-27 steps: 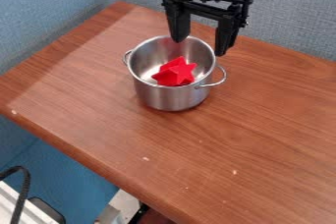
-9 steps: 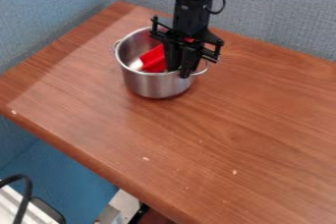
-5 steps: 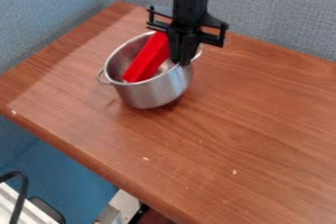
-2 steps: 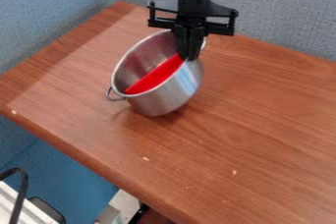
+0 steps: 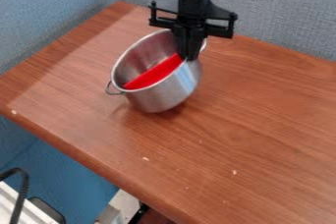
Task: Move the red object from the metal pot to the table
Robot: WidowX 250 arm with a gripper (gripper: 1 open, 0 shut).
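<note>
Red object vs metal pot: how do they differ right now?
Colour: the red object is bright red; the metal pot is shiny silver. Shape: the red object is star-shaped, the pot round and wider. Pose: the pot sits tipped on the table, mouth toward the lower left; the red object lies slanted inside it. Shared: both reach the shut gripper at the pot's upper rim.

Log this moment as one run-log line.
tool: shut at far rim | metal pot: tipped | red object: inside pot | task: not done
</note>
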